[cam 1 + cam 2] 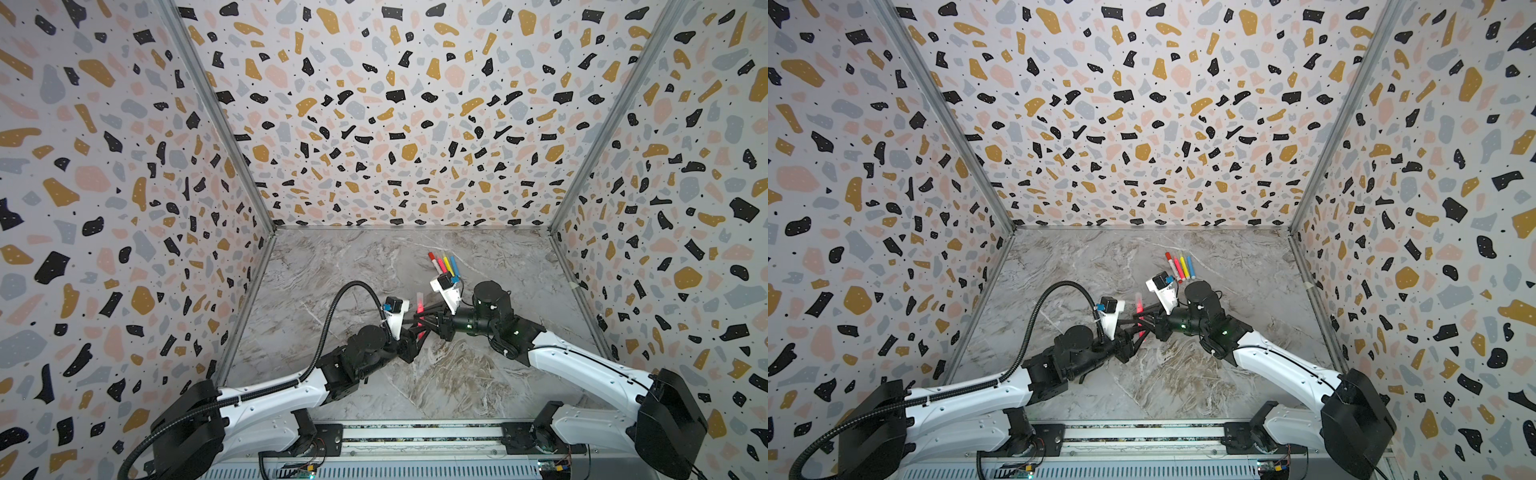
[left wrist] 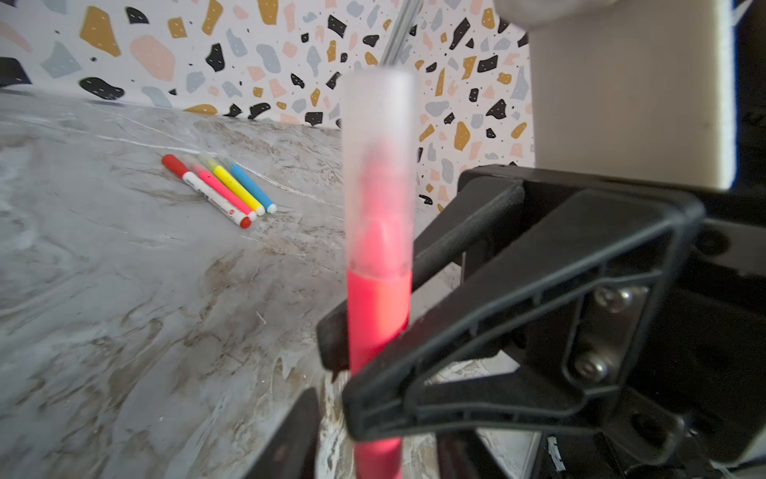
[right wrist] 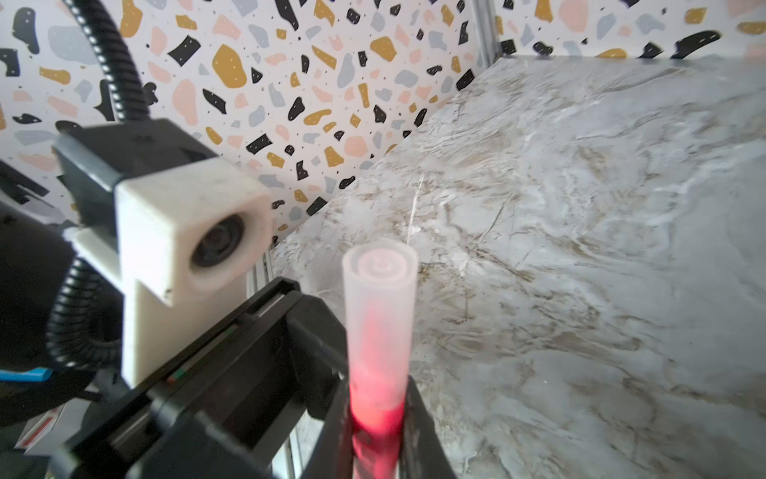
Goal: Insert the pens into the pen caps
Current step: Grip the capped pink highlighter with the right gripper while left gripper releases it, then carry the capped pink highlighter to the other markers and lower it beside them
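Note:
A neon pink pen (image 1: 420, 308) (image 1: 1138, 306) stands upright above the marble table's middle. A frosted clear pen cap (image 2: 379, 166) (image 3: 379, 315) sits over its top end. My right gripper (image 3: 378, 419) (image 1: 424, 319) is shut on the pink barrel just below the cap. My left gripper (image 2: 375, 452) (image 1: 417, 329) is open, its jaws standing apart on either side of the barrel's lower part. Further back, a white pen with a red pen cap (image 2: 174, 164) lies in a row of pens (image 1: 442, 266) (image 1: 1179, 267) (image 2: 224, 193) with a pink, a yellow and a blue one.
Patterned walls close the table (image 1: 478, 374) on three sides, and a metal rail (image 1: 415, 434) runs along the front. The left arm's black cable hose (image 1: 349, 291) arches above the table on the left. Both arms meet at the middle.

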{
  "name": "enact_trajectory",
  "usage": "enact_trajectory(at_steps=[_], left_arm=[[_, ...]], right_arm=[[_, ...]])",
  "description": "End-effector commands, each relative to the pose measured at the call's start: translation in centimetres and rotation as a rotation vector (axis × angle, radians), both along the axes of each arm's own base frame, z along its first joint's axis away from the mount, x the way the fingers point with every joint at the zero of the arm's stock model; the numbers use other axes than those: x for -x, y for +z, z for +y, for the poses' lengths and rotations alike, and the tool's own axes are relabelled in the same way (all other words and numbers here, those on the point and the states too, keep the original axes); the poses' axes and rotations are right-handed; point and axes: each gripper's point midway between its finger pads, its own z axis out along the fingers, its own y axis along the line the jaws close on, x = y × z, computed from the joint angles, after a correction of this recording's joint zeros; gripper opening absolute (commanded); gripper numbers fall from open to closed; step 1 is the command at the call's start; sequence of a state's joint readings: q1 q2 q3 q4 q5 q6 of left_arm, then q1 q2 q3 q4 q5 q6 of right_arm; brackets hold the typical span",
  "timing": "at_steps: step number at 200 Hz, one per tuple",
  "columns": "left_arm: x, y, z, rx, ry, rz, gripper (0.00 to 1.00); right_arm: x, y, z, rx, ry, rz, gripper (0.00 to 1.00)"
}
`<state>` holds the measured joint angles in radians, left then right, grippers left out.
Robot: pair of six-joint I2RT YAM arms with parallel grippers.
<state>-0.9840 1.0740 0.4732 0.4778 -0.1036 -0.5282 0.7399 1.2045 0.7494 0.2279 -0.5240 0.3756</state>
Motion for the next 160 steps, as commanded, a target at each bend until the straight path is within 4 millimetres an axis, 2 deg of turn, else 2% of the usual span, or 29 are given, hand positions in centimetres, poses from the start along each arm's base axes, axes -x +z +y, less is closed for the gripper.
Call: enact_trajectory(at_steps=[1, 17, 41, 77, 96, 134, 160], left_arm=[[-1.4, 0.9, 1.9, -0.002, 0.126, -0.040, 0.63], [-1.6, -1.0, 3.1, -0.063, 0.179, -0.008, 0.65], [-1.2, -3.7, 4.6, -0.105, 0.212, 0.043, 0.65], [0.2, -6.2, 5.9, -0.065, 0.202, 0.097, 0.64], [0.6, -6.3, 6.5, -0.052, 0.209, 0.096, 0.64], [0.5, -5.0, 7.1, -0.064, 0.223, 0.057, 0.64], [0.5, -4.8, 7.7, -0.068, 0.239, 0.045, 0.64]], right_arm=[[-2.7, -0.1, -2.0, 0.050, -0.130, 0.009, 0.07], [-4.7, -1.1, -3.4, 0.103, -0.204, 0.030, 0.08], [-7.8, -4.4, -5.1, 0.228, -0.287, 0.098, 0.09], [-11.7, -9.1, -5.1, 0.406, -0.342, 0.147, 0.13], [-14.3, -10.5, -3.7, 0.483, -0.342, 0.149, 0.13], [-19.4, -12.5, -0.1, 0.642, -0.347, 0.119, 0.13], [-21.7, -13.9, 2.1, 0.737, -0.340, 0.105, 0.12]])
